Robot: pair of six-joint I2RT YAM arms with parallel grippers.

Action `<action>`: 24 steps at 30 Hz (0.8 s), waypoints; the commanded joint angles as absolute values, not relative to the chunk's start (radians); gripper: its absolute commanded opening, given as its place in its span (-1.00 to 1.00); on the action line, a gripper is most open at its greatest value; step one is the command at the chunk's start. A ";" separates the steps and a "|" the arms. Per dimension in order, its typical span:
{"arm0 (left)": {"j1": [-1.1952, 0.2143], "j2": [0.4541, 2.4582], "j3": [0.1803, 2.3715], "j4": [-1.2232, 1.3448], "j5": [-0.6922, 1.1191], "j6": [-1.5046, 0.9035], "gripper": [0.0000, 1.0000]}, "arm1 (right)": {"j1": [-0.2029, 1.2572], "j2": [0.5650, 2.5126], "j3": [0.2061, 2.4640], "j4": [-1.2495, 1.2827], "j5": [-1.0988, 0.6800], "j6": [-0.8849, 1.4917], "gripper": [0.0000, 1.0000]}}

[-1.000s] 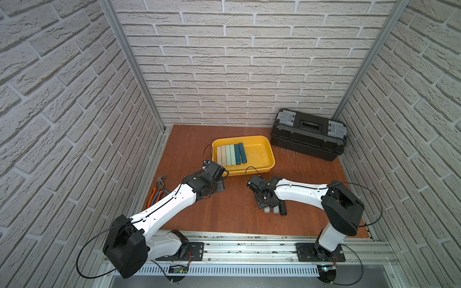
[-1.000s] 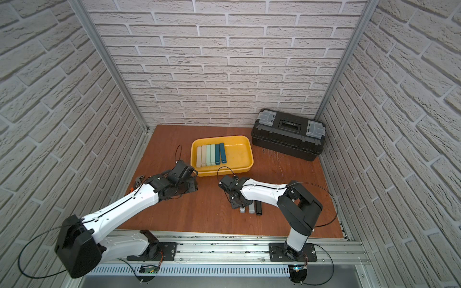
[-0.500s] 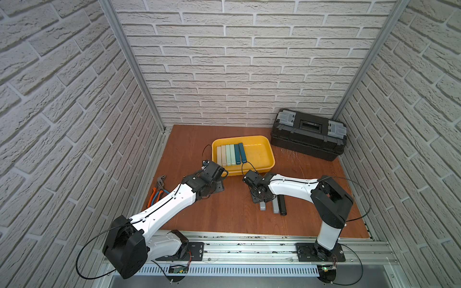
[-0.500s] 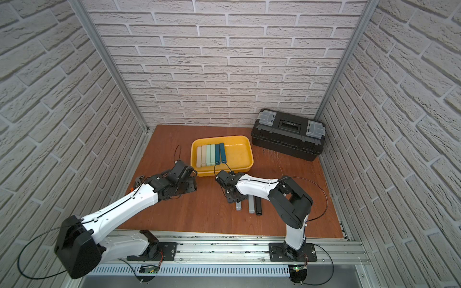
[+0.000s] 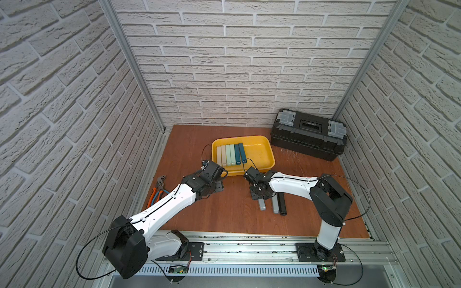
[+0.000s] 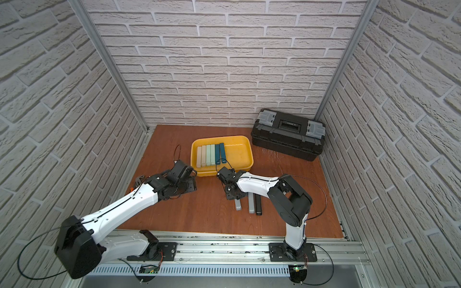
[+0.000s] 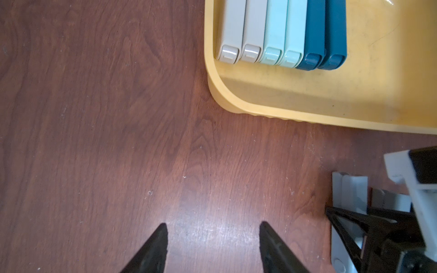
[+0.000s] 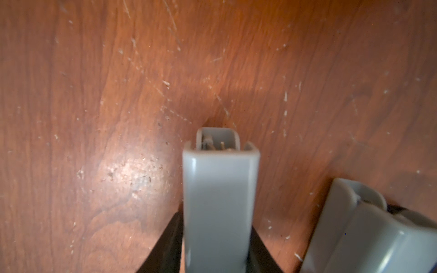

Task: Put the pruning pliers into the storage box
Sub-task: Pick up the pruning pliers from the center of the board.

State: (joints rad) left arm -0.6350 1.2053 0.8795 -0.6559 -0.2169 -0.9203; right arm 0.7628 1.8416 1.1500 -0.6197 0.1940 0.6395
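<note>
Right pincer (image 8: 216, 227) clamps smooth grey bar (image 8: 220, 184) (hollow-ended, rectangular)

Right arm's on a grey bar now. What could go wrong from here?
The right gripper pinches the grey bar by its sides; it may twist or slip on the lift.
The second grey bar lies close by; it could get nudged.
The left gripper, jaws open, sits by the storage box; the carry could clip it.

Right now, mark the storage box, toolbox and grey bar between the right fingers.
storage box (image 5: 258, 154): in a top view, bare floor.
toolbox (image 5: 306, 147): in a top view, front wall.
grey bar (image 8: 218, 201): right wrist view, top face.
</note>
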 commanded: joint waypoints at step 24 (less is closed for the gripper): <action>-0.623 1.166 0.893 -0.658 -0.233 -0.922 0.24 | 0.742 1.707 1.447 -0.836 0.184 0.505 -0.70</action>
